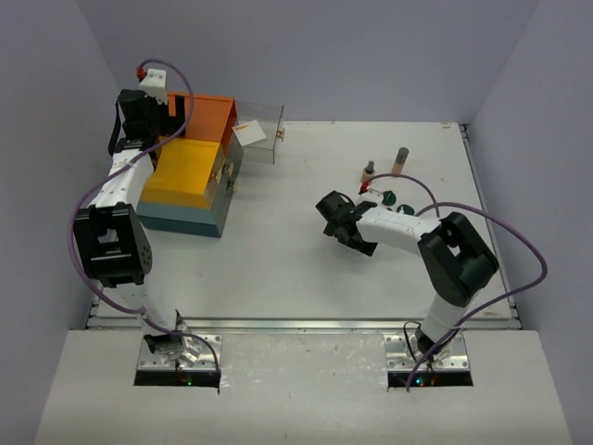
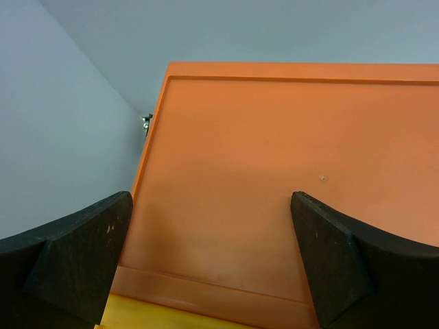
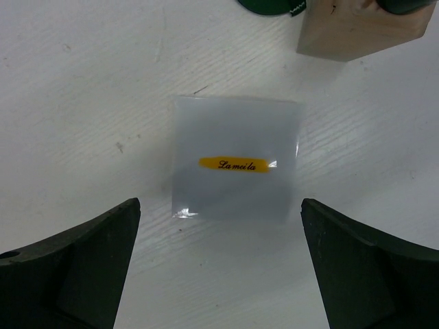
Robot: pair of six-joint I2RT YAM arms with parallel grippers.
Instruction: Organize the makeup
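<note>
Right wrist: open right hand (image 3: 219,212) is hovering over flat white square packet (image 3: 235,160).
Being thin and flat on the counter (image 3: 82,82), it could be slipping away during closing.

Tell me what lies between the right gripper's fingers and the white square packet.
Only bare table. In the right wrist view the white square packet lies framed by the open right gripper, with nothing else in the gaps to its fingers.

The top camera looks down from behind the near edge over the whole table (image 1: 278,269), and the 2 wrist cameras sit close within its view: left facing the box's (image 1: 185,174) orange top, right obliquely down at table right of the box.
</note>
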